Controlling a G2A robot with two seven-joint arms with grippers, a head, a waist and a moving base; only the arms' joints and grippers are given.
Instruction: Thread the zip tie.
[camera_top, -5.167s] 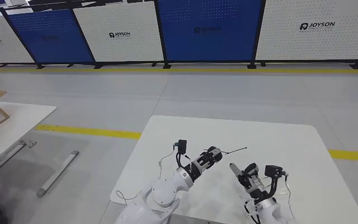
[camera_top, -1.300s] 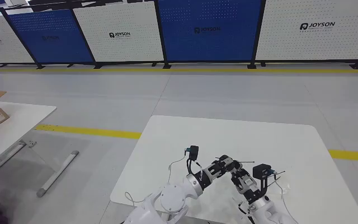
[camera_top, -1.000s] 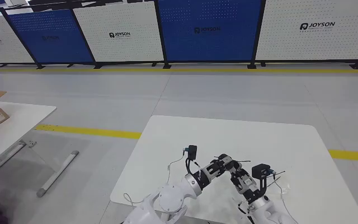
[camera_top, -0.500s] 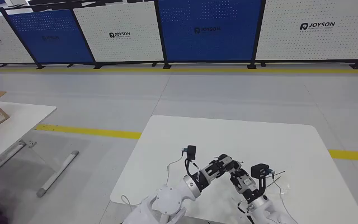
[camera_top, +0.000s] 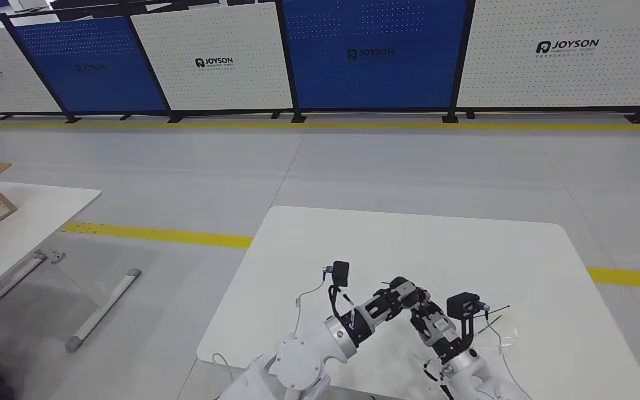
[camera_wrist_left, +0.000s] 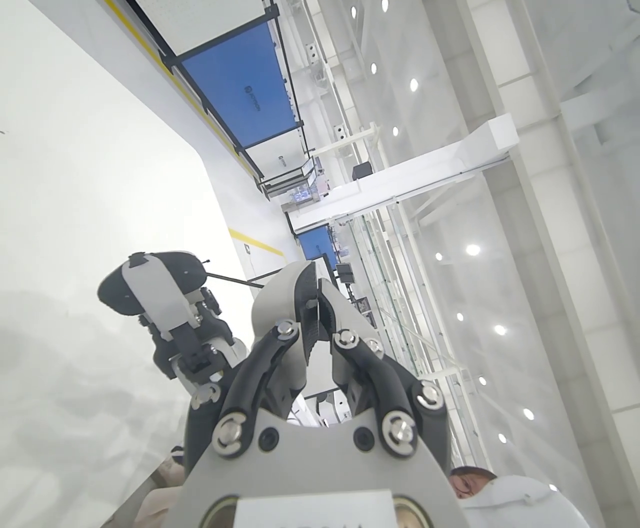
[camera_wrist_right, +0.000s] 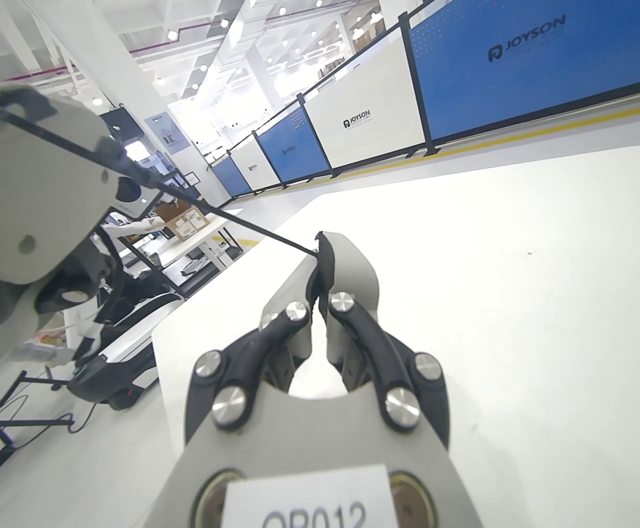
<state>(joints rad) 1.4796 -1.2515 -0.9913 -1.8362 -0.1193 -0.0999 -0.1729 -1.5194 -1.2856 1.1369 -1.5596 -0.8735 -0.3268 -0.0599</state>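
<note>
The arms having drawn together, the right tool (camera_wrist_right: 319, 265) is now pinching one end of the zip tie (camera_wrist_right: 225, 212) that the left tool (camera_wrist_left: 315, 299) is gripping above the surface (camera_top: 400, 240), seemingly readying the threading

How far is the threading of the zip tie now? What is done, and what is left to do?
Done: the zip tie is off the table, held by both grippers. In hand: the right gripper has its fingers shut on one end, and the strap runs straight to the left gripper, also shut on it. Left: no loop shows, so the threading seems not yet done; the head I cannot make out.
</note>
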